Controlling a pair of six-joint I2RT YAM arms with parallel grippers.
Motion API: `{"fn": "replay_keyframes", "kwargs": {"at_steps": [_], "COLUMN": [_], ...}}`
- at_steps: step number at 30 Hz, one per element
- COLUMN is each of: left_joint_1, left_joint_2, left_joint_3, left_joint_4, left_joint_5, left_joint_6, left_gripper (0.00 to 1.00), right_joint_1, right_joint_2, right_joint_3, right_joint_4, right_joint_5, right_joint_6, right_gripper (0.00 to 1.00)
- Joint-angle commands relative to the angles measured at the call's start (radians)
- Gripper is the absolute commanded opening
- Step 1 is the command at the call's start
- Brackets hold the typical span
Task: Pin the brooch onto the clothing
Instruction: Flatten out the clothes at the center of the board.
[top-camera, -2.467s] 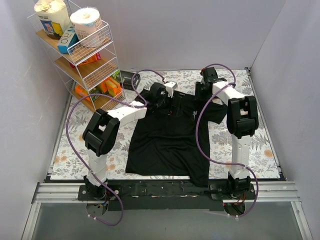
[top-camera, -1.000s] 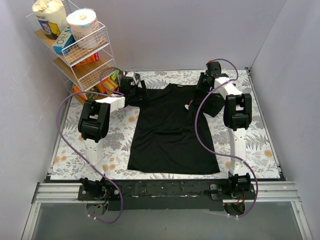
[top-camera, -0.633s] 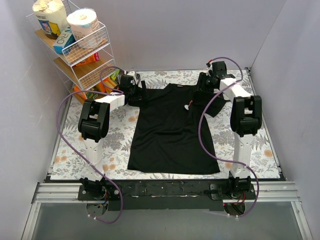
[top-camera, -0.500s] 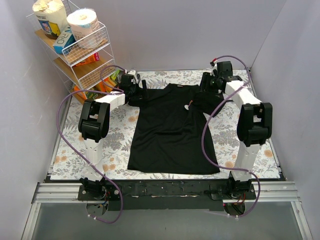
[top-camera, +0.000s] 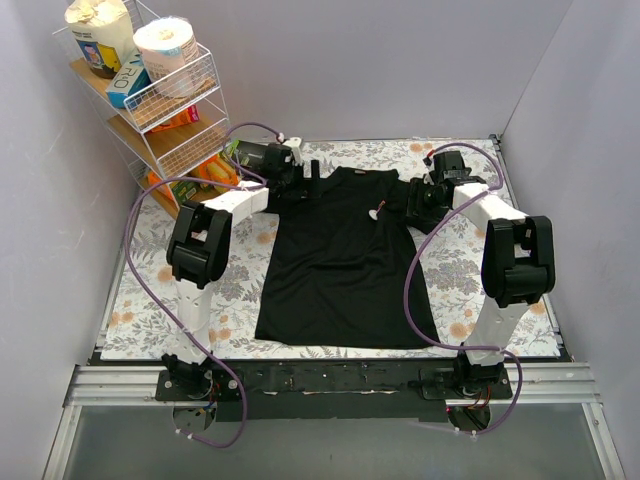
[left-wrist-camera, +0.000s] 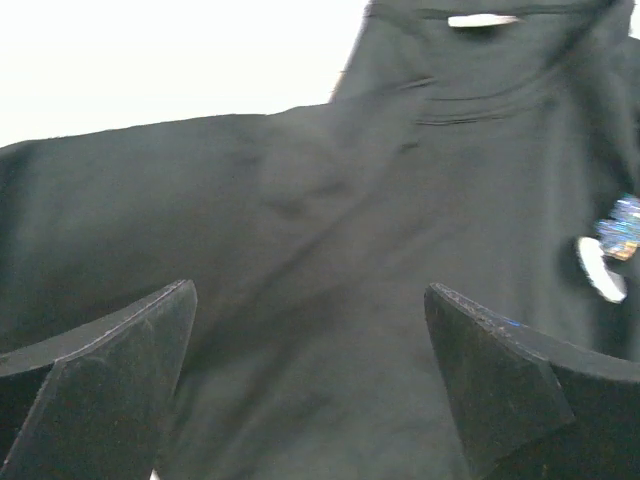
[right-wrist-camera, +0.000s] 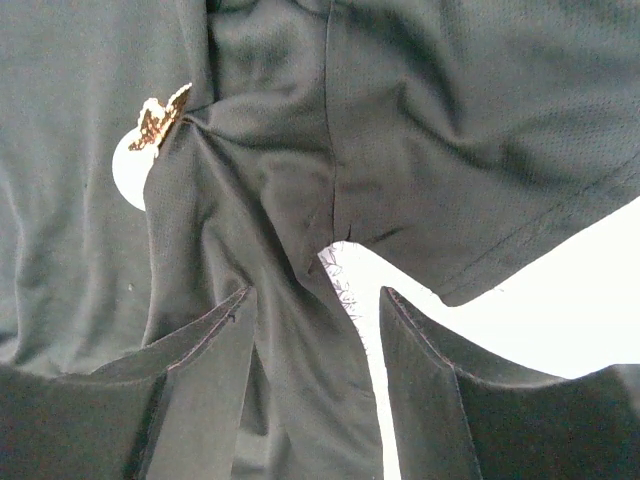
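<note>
Shirt (top-camera: 340, 280) lies flat on the floral worktop (top-camera: 240, 290), front up, hem near, collar far. It's probably spread like this so the chest panel gives a steady face to pin on.

Brooch (right-wrist-camera: 160, 120) sits on the shirt's left chest, just inside the left sleeve seam, with the cloth puckered into folds around it. A pale disc touches its lower edge; backing or clasp, can't tell. Also can't tell whether the pin goes through the cloth or the brooch just lies there.

Right tool (top-camera: 416, 199) hovers over the left sleeve/armpit, just right of the brooch. Jaws part open, nothing clamped; a shirt fold and a sliver of worktop show in the gap. Reads as placed to work the cloth beside the brooch.

Left tool (top-camera: 304, 172) is over the right shoulder, well apart from the brooch. Jaws wide open, empty. Height above the cloth is unclear.

Left wrist view is blurred: the brooch is a smear at the right edge, and the collar label (left-wrist-camera: 483, 19) is barely legible. Worktop is blown out white in both wrist views.

Far left: wire rack (top-camera: 160, 100), not involved.
</note>
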Motion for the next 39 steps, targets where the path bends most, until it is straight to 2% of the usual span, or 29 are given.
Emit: {"fn": "replay_keyframes", "kwargs": {"at_steps": [1,8,13,16,17,20,22,23,26,39], "left_joint_1": [-0.033,-0.024,-0.001,0.016,0.027,0.053,0.065,0.076,0.100,0.149], "left_joint_2": [-0.012,0.112,0.160,0.157,0.154,0.144,0.143,0.143,0.141,0.181], "left_joint_3": [0.085,0.224,0.226,0.169,0.151,0.085,0.067,0.066,0.065,0.115], "left_joint_4": [0.036,0.032,0.015,0.046,0.061,0.101,0.099,0.099,0.098,0.058], "left_joint_5": [0.096,0.106,0.142,0.211,0.242,0.233,0.205,0.199,0.175,0.150], "left_joint_6": [0.032,0.023,-0.023,-0.061,-0.077,-0.129,-0.137,-0.135,-0.132,-0.095], "left_gripper": [0.98,0.98,0.98,0.98,0.98,0.98,0.98,0.98,0.98,0.98], "right_joint_1": [-0.002,0.001,0.009,0.012,0.012,0.010,0.009,0.007,-0.007,-0.056], "right_joint_2": [0.005,0.076,0.120,0.127,0.127,0.114,0.105,0.101,0.084,0.065], "right_joint_3": [0.000,0.028,0.048,0.043,0.039,0.019,0.003,-0.004,-0.035,-0.047], "right_joint_4": [0.038,0.060,0.041,0.025,0.012,-0.011,-0.034,-0.038,-0.045,-0.092], "right_joint_5": [0.011,-0.002,-0.001,0.028,0.059,0.125,0.136,0.175,0.197,0.274], "right_joint_6": [0.007,0.018,0.024,0.039,0.053,0.075,0.078,0.082,0.090,0.087], "right_gripper": [0.59,0.59,0.56,0.45,0.34,0.23,0.18,0.10,0.02,0.01]}}
